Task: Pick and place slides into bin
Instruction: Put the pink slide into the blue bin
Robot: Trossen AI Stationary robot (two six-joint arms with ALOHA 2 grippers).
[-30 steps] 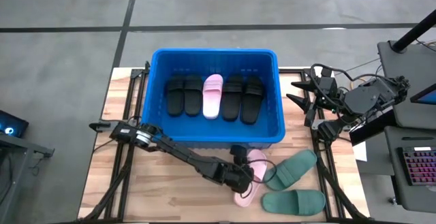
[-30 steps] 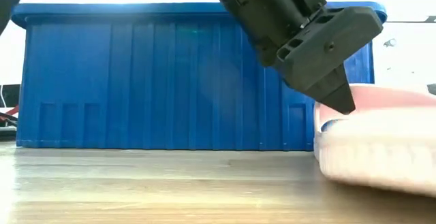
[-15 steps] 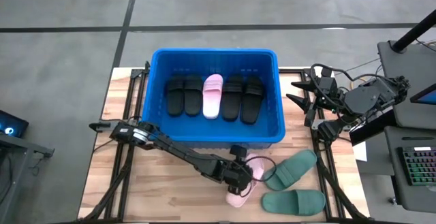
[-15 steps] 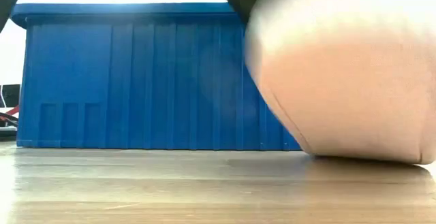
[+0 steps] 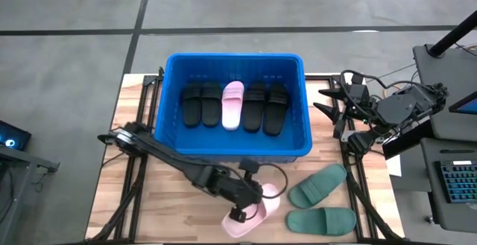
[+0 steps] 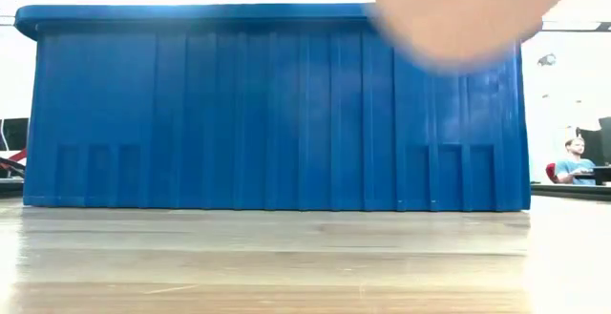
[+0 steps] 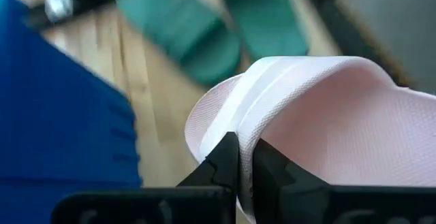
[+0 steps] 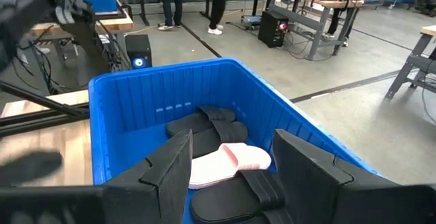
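pale pink showed nearest of all: a light pink slide [image 5: 250, 217] hung at the front edge of the wooden surface [image 5: 134, 200], lifted clear of it in the low view, where it was only a soft blur above the boards. the left tool [image 5: 240, 214] was clenched on that slide's wide strap; in the left wrist view its two dark fingers [image 7: 225, 157] met tightly with the textured pink strap [image 7: 272, 101] pinched between them.

just to the right on the surface lay the two dark green slides [image 5: 319, 185], one angled, the other [image 5: 322, 220] lying crosswise nearer the front edge. they sat close together, a little apart from the held pink one.

behind them stood the bright blue bin [image 5: 173, 150], its ribbed wall filling most of the low view. inside it five slides lay side by side in a row: two black ones [image 5: 202, 104] on the left, a second light pink slide [image 5: 232, 103] in the middle, and two more black ones [image 5: 265, 107] on the right.

the right tool [image 5: 333, 109] waited off the bin's right side, above the surface's right edge, its fingers [image 8: 170, 166] spread apart and holding nothing, looking toward the bin.

farther off, in the room beyond the surface, a person [image 6: 576, 157] sat at a desk.
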